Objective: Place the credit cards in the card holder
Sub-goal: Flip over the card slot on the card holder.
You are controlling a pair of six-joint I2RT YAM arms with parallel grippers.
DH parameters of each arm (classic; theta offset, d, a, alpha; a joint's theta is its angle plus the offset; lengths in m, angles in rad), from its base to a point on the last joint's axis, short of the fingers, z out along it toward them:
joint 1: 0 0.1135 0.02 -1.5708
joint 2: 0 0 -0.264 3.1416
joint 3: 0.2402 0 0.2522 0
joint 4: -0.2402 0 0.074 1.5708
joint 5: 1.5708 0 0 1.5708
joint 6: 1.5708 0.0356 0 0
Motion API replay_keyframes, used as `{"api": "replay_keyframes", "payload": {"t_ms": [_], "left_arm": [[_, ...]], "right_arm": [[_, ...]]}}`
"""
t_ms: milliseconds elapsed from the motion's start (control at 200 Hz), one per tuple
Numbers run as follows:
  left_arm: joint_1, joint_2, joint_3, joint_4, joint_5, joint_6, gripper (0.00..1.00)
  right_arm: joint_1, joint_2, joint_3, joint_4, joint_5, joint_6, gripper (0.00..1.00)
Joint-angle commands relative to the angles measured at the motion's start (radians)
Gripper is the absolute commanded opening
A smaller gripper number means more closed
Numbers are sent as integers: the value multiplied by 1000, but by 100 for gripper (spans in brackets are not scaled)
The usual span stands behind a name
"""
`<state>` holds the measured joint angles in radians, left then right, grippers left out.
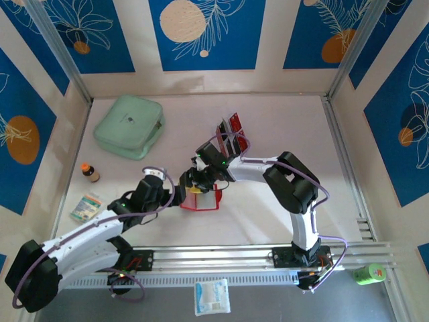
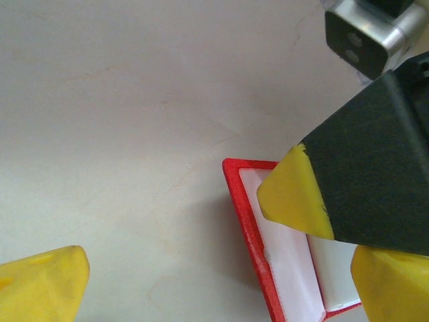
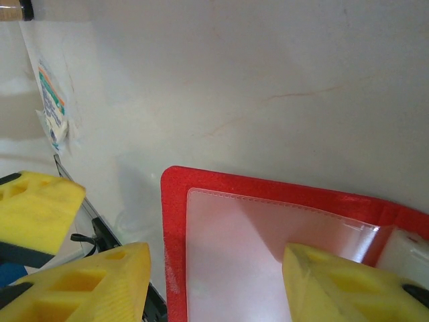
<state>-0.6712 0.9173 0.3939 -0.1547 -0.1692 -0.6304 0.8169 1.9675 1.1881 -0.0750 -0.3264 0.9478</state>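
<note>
card holder (image 3: 228, 248) lies open beneath the right gripper (image 3: 214, 275), whose jaws are spread over it.

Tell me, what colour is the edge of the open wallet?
Red: the card holder has a red edge around pale pockets, clearest in the right wrist view.

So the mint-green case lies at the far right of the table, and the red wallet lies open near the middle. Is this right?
Not quite. In the top external view the mint-green case lies at the far left of the table, not the far right. The red wallet does lie open near the middle.
</note>
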Motion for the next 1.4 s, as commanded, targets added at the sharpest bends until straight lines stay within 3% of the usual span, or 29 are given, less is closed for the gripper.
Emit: {"api": "replay_keyframes", "payload": {"t_ms": [0,340,595,820,1035,1395], "left_arm": [[12,44,2,21,32,8,100],[11,176,37,32,65,80,100],[11,261,51,25,54,86,100],[10,284,69,-2,27,80,100],[11,284,83,-12,17,78,100],[10,310,99,-9,22,83,100]], "right_arm": [[-1,-2,-17,-3,-31,13,55],[-16,-35,-57,30,-31,34,55],[-55,-146,-104,21,-15,20,55],[-85,-272,-133,-190,122,-107,55],[-75,-292,-139,-350,265,-211,55],[-50,-238,-191,-381,324,-224,51]]}}
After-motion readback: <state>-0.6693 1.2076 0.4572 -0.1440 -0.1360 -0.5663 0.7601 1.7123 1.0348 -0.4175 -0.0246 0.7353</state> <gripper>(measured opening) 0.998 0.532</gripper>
